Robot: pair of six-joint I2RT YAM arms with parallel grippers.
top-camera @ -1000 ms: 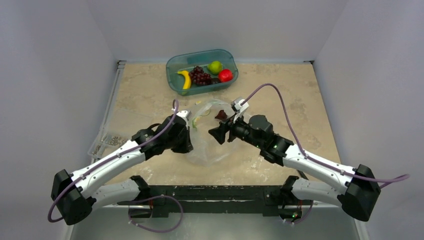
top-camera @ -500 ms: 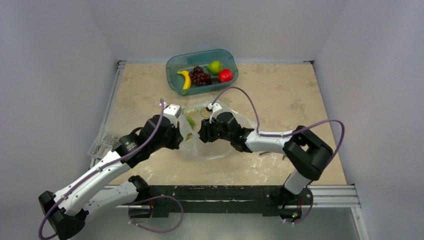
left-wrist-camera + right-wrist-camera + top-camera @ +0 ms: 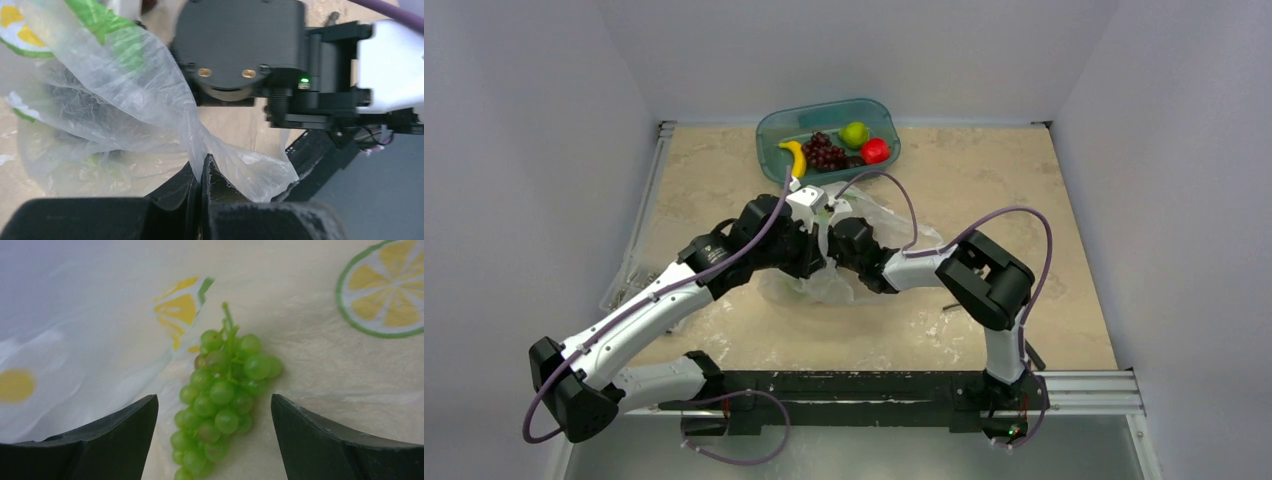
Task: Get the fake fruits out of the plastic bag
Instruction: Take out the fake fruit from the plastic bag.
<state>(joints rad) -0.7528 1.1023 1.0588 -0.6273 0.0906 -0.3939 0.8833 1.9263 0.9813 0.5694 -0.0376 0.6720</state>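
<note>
The clear plastic bag [image 3: 819, 285] with lemon-slice prints lies mid-table. My left gripper [image 3: 817, 243] is shut on a bunched fold of the plastic bag [image 3: 150, 100] and holds it up; its own view shows the gripper [image 3: 201, 172] pinching the film. My right gripper [image 3: 840, 250] reaches inside the bag, largely hidden in the top view. In its own view the right gripper [image 3: 215, 415] is open, and a green grape bunch [image 3: 222, 395] lies between its fingers on the bag's inner film. A banana [image 3: 793, 158], purple grapes [image 3: 824, 152] and a green apple [image 3: 854, 134] lie in the tub.
A teal translucent tub [image 3: 772, 128] stands at the back centre and also holds a red round fruit [image 3: 875, 150]. A flat clear box of metal parts [image 3: 629, 285] sits at the table's left edge. The right arm's wrist [image 3: 240, 45] is close to the right of the left gripper.
My left gripper has moved toward the back and right, lifting the bag's edge. My right gripper has pushed leftward into the bag, its arm folding in toward the centre.
</note>
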